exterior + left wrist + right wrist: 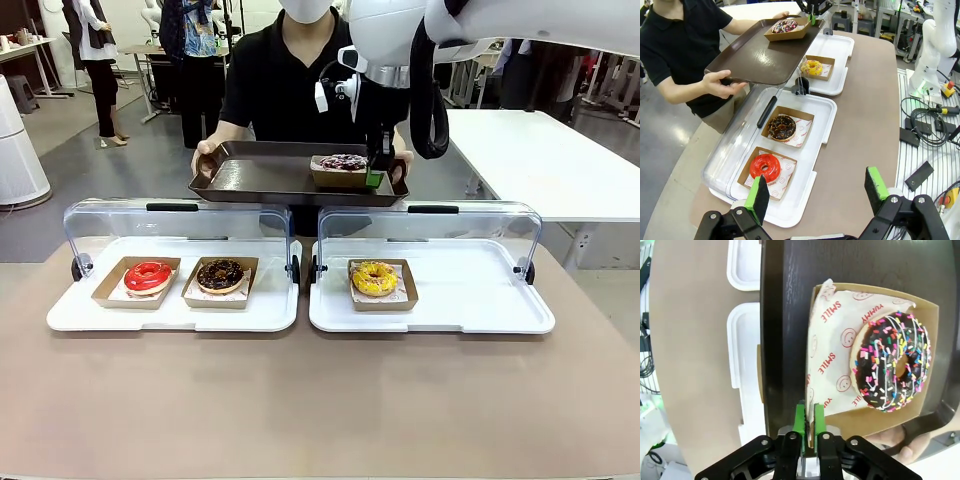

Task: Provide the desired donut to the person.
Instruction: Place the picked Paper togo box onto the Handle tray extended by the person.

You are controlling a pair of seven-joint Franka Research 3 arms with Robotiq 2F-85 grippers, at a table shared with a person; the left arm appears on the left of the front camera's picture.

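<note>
While my left gripper (pixel 817 189) hangs wide open above the near table (pixel 865 125), well apart from the red donut (pixel 756 169), my right gripper (pixel 809 415) pinches the box (pixel 875 290) wall on the far tray (pixel 785 340) the person (pixel 280 80) holds. The sprinkled donut (pixel 875 370) lies in that box. If I lift before letting go, the box could tip or slide off.

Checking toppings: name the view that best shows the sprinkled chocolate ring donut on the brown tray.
Right wrist view: the sprinkled chocolate ring donut appears large, whole, from above. Front view gives it small and edge-on; left wrist view, small and distant.
</note>
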